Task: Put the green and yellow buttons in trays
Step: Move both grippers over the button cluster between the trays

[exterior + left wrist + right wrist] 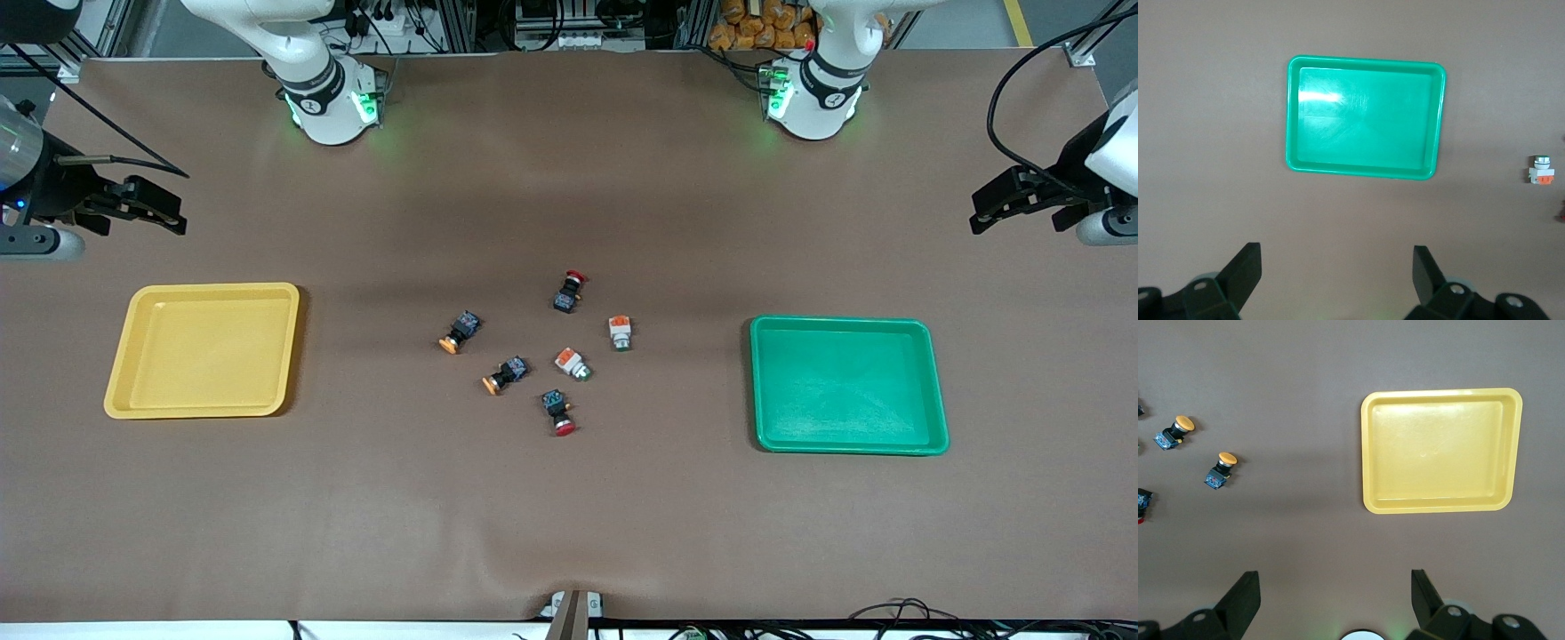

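yellow tray (124,391), green tray (938,427), brown table (569,516) (plain, unpatterned)

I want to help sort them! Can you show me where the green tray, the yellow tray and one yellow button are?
green tray (846,384): front view, on its bare floor.
yellow tray (206,348): front view, on its bare floor.
yellow button (449,344): front view, on its orange-yellow cap, the one farther from the camera.
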